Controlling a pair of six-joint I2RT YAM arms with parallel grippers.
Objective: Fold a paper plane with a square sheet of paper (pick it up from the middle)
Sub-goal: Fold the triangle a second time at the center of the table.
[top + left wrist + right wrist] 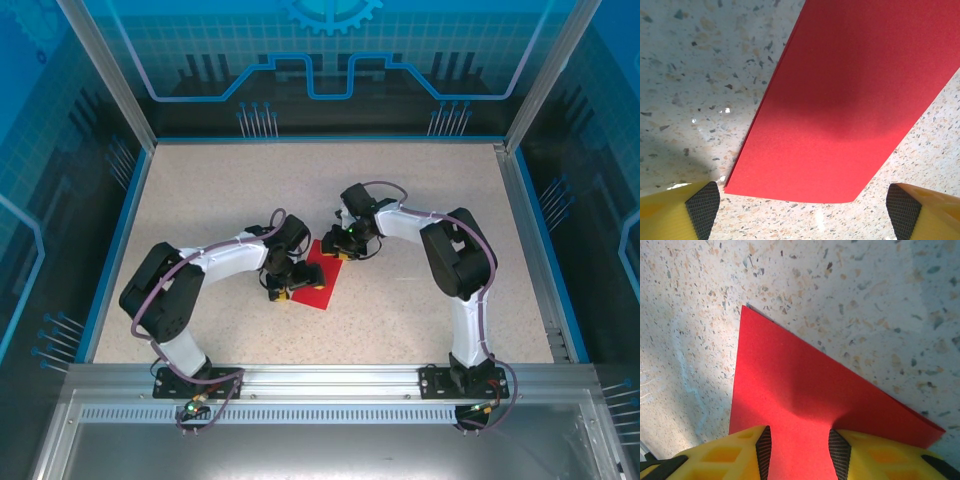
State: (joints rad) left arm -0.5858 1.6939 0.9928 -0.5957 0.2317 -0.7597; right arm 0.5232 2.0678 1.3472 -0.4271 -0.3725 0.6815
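Plainly, the red paper point(322, 282) lies on the speckled table point(420, 200).

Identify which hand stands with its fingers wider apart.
The left hand: its pads sit beyond both edges of the red paper, while the right hand has its pads close together over it.

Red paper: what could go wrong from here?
1. The right hand sits partly open over the folded red paper; a sideways move may drag it and skew the layers.
2. The left hand stands wide open astride the paper's end, flat on the table; closing there could buckle it.
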